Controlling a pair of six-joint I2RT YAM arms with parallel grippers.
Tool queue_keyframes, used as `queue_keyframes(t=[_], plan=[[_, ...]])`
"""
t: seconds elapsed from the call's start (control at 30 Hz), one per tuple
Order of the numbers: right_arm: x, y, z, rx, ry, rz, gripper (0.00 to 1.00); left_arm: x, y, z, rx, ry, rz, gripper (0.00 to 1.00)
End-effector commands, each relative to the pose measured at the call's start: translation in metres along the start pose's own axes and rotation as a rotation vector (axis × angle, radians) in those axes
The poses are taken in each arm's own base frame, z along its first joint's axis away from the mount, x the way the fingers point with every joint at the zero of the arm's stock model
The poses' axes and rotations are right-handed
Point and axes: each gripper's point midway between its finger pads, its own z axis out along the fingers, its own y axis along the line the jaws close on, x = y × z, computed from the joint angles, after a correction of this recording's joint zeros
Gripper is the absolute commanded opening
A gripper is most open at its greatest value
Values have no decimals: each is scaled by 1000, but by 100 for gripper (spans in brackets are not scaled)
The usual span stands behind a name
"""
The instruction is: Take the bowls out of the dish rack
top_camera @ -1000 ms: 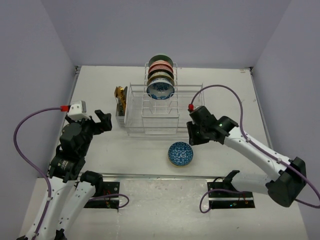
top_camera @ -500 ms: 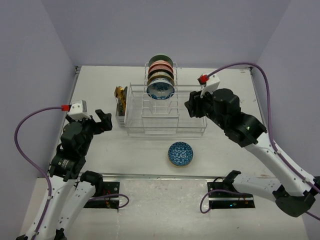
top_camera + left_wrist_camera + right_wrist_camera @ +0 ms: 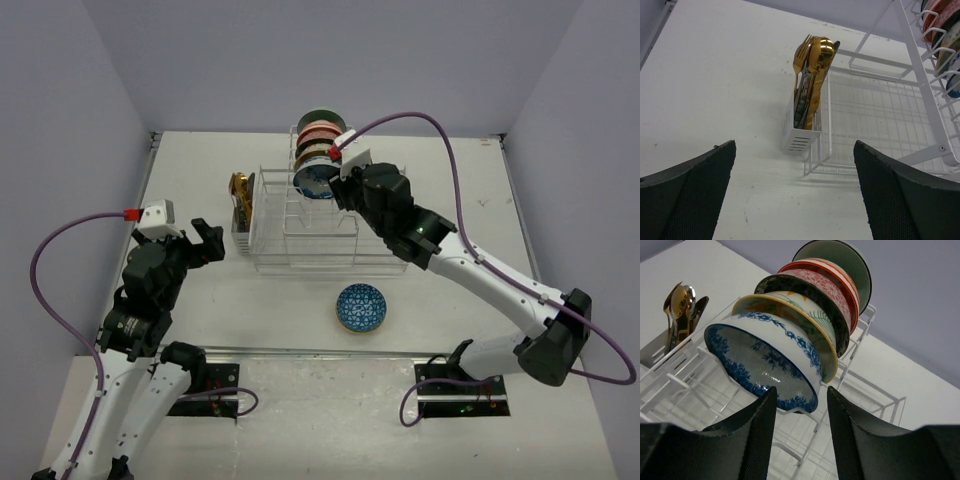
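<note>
The right gripper (image 3: 801,392) stands parted, clamping nothing; the blue-and-white bowl (image 3: 765,365) sits just ahead of its fingertips, upright in the dish rack (image 3: 300,245), with four more bowls (image 3: 815,290) lined up behind it; the left gripper (image 3: 794,145) gapes wide and empty, the utensil holder (image 3: 799,139) ahead of it, apart.

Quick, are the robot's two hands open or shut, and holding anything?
Left gripper: open, holding nothing.
Right gripper: open, holding nothing, right at the blue-and-white bowl.
</note>
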Motion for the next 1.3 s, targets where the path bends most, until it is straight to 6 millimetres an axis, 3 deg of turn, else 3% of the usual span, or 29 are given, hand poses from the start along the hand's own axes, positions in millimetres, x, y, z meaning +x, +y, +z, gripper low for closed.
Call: queue_keyframes(t=[0.0,0.07,0.27,0.83,0.93,1.03,1.27], plan=[[-34,-12,7,76,-108,-18,45,-10,1,1,0,-39,21,100],[-34,-10,12,83,-142,-19,44,-10,0,1,2,-41,20,100],[-20,-3,23,84,-147,-54,26,-11,1,0,3,-44,20,100],[14,14,49,82,-118,-76,12,-13,-1,-2,11,-54,19,100],[19,14,48,87,-120,-70,11,-12,-1,-3,13,-53,19,100],[14,12,43,97,-148,-58,0,-13,-1,-3,13,-53,19,100],[1,5,21,124,-240,-9,0,-13,-1,-3,15,-56,18,100]])
